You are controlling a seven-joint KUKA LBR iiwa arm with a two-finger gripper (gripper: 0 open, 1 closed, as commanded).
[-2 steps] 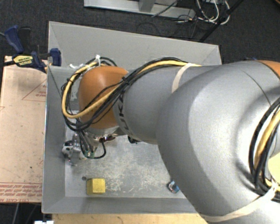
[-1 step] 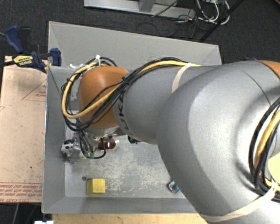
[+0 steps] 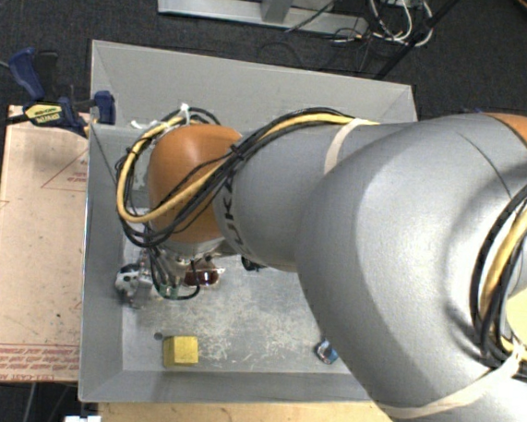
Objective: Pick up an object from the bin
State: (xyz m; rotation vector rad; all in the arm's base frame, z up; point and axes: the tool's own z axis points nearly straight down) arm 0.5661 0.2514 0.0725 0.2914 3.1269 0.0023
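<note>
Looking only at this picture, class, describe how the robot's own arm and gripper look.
The arm is built of thick, rounded silver-grey links, with an orange cover at the wrist. Yellow and black cables loop round that cover and run back along the arm. The gripper beneath is a small metal assembly with thin wires.

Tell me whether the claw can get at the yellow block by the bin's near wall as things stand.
Probably yes. The yellow block lies alone on bare bin floor, a little way from the claw, with nothing between them. The near wall close beside it may crowd the approach.
</note>
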